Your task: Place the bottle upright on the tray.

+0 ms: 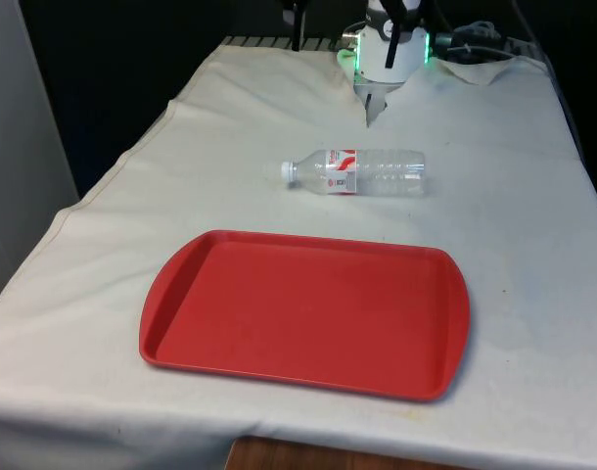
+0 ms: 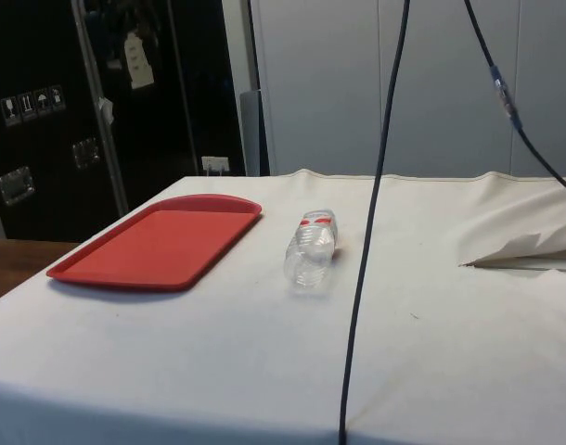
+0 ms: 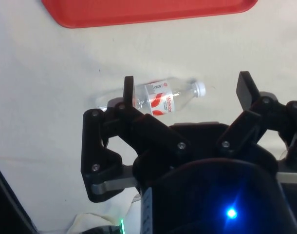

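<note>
From the front view's left: the bottle point(image 1: 357, 172) lies on its side on the cloth point(image 1: 514, 206), cap leftward, long axis crosswise, between your spread, empty gripper point(image 1: 374, 106) behind it and the tray point(image 1: 308, 311) in front.

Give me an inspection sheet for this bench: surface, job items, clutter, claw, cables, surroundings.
Surface: table under a white cloth, creased and bunched near the far end.
Bottle: clear, red-and-white label, white cap on; lying on its side on the cloth, apart from the tray, cap toward the front view's left.
Tray: red, flat on the cloth, nothing on it.
Clutter: nothing seen.
Claw: open, above the cloth at the far end, bottle between the fingers in the wrist view, not touching it.
Cables: black cable hanging across the side view; more cables at the far end.
Surroundings: dark cabinets, pale wall panels.
</note>
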